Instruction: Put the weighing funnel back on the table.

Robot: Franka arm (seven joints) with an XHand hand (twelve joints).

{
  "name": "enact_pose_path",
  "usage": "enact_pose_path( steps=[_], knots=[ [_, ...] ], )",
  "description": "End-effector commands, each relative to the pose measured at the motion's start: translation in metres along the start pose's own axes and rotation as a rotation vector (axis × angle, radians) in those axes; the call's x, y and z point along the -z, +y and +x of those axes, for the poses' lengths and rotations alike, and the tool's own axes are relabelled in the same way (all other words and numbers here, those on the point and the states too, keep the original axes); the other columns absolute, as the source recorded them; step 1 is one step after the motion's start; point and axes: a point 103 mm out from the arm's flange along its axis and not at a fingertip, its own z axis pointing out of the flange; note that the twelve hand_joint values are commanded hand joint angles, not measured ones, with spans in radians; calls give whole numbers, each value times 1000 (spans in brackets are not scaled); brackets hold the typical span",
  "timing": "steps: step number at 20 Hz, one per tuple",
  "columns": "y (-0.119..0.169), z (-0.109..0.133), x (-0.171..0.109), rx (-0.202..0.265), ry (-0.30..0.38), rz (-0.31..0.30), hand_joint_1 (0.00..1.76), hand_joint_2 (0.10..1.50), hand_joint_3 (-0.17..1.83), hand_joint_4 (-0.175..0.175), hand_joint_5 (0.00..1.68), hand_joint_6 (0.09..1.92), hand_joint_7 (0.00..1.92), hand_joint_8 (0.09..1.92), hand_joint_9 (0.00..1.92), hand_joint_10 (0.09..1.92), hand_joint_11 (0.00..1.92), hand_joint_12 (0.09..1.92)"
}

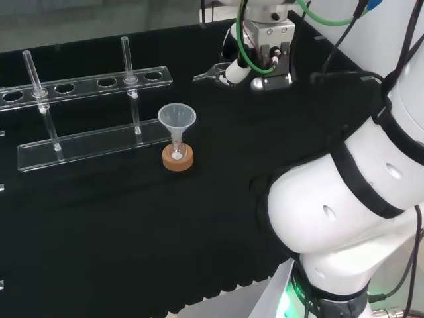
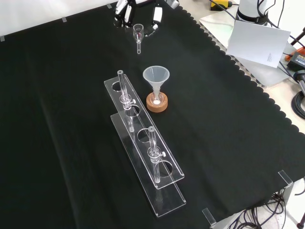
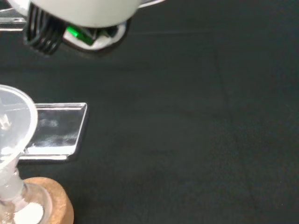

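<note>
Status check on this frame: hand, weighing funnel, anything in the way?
Hand shut on weighing funnel, at far edge of cloth in front view. Contact with cloth unclear. Funnel on cork ring and tube rack stand apart, nearer camera.

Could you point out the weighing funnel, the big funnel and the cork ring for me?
weighing funnel [image 2: 138, 31], front view, on its clear cup.
funnel [image 2: 156, 78], front view, on its cone wall.
cork ring [image 2: 157, 108], front view, on its outer side.

Black cloth [image 2: 57, 119] — scalloped edge, grey tabletop [image 2: 267, 76], cables [image 2: 299, 101]
</note>
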Motion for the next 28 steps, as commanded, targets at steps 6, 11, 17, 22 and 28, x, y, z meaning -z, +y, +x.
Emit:
enact_pose_path(
  steps=[6, 11, 17, 22, 28],
  knots=[
    [35, -29, -23, -36, 70, -8, 1148, 606, 658, 175, 1417, 405, 531, 663, 912, 380, 752, 1108],
    [54, -40, -38, -41, 94, 7, 1148, 606, 658, 175, 1416, 405, 531, 664, 913, 381, 753, 1107],
    [71, -53, -62, -44, 121, 21, 1148, 606, 658, 175, 1416, 406, 532, 664, 913, 381, 753, 1107],
    [82, -62, -83, -46, 143, 37, 1148, 606, 658, 175, 1416, 406, 532, 664, 914, 382, 753, 1107],
    [91, -68, -110, -56, 172, 60, 1148, 606, 658, 175, 1415, 407, 532, 665, 914, 382, 753, 1106]
  ],
)
